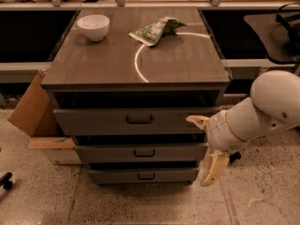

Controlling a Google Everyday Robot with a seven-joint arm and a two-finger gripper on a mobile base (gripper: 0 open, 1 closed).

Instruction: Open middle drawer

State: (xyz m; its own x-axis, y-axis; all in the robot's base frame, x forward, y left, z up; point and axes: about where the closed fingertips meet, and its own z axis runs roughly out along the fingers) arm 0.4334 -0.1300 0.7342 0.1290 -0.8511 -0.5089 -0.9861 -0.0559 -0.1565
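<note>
Where the grey-brown flat-fronted middle drawer [108, 153] sits: shut, between two others beneath the wood-grain table [93, 64].
Cream two-fingered end effector [198, 150]: released, fingers [214, 168] spread, at that drawer's right end.

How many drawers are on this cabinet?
3, stacked: the top drawer, the middle drawer beneath it, the bottom drawer lowest. The gripper hangs by the middle drawer's right end.

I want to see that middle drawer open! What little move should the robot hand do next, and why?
Probably slide the gripper sideways toward the small dark handle of the middle drawer. The gripper hangs open at the right edge of the cabinet, about level with that drawer but well to the side of its handle, and the drawer looks shut.
</note>
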